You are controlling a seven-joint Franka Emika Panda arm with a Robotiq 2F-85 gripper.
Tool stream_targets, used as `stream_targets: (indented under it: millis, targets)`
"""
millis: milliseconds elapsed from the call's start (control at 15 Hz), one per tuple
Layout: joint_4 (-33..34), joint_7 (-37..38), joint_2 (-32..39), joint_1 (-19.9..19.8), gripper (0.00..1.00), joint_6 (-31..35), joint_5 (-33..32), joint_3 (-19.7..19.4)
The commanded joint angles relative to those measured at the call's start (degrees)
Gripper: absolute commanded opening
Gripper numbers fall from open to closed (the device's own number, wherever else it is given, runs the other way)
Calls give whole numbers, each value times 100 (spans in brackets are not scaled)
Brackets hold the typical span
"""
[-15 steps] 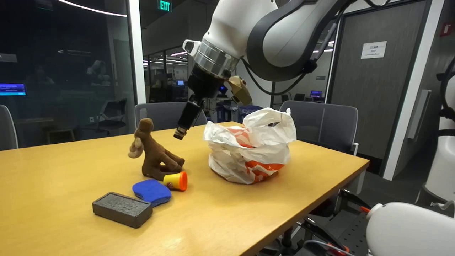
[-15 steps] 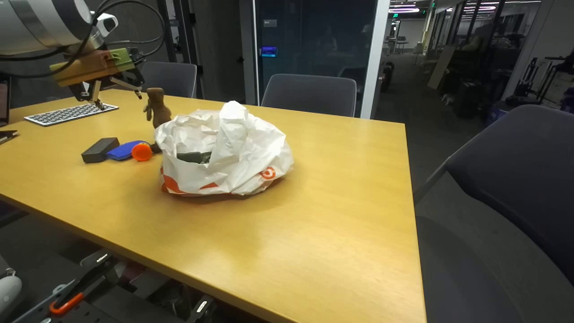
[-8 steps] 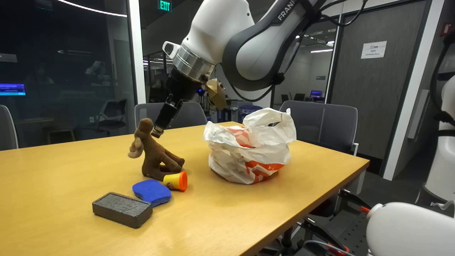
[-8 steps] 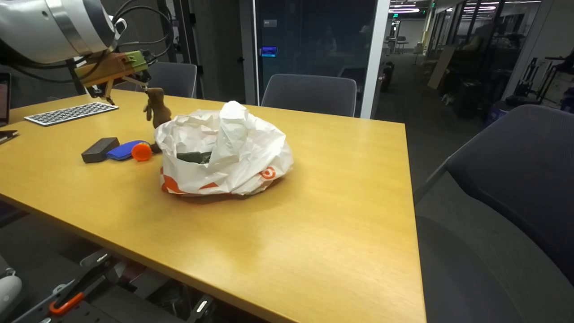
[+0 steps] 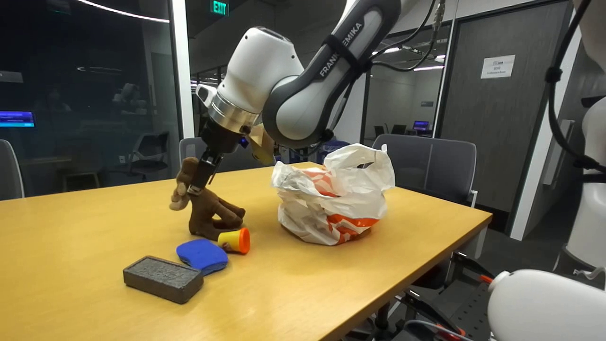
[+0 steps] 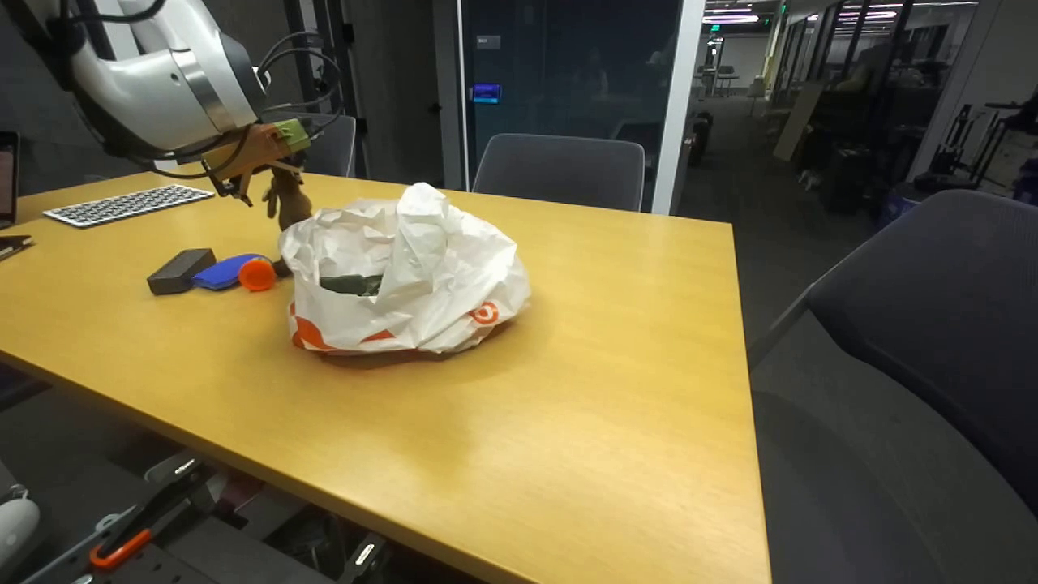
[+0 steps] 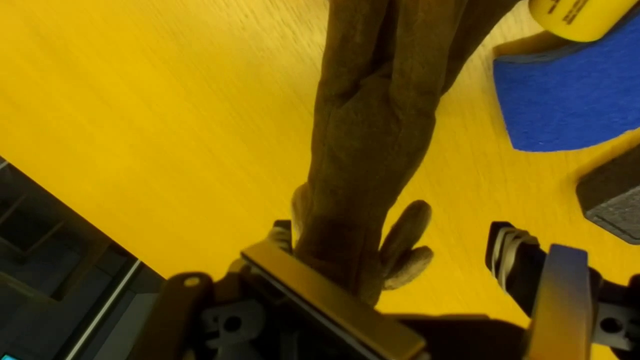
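the yellow surface (image 5: 293,293) spreads beneath the gripper (image 5: 194,190) in an exterior view, the toy (image 5: 204,215) sitting just at its tips. in an exterior view, a bag (image 6: 462,268) stands away from the gripper. in the wrist view the gripper is spread wide, the toy's neck showing between; likely soft, light, best pinched there.

The plush toy (image 5: 204,214) rests on the table (image 5: 303,293), its upper part between the two sides of the claw (image 7: 391,237). In an exterior view, from the claw: can (image 5: 232,241), before and right; pad (image 5: 202,255), straight before; block (image 5: 163,279), before and left; bag (image 5: 303,218), right. In an exterior view, keyboard (image 6: 130,205): left.
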Motion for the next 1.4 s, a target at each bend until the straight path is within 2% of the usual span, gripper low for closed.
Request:
stream_targets:
  millis: [0,200,267,333,800,933,1067,1133,1200,1333]
  targets:
    - [605,218,488,306,100,41,-147,-351]
    - [683,215,669,367,100,64,-96,-463]
    - [664,145,717,298,93,79,-38,-405]
    - [620,126,734,278,74,106,-39,-413]
    - [477,146,620,216,19,150,-8,-410]
    - [419,118,510,104,12,89,125,-248]
    - [314,132,336,1,13,69,296,-90]
    - [280,175,229,26,14,49,314,-109]
    - [240,262,72,90,11,48,296,-178]
    - [48,639,-502,382,12,93,68,-553]
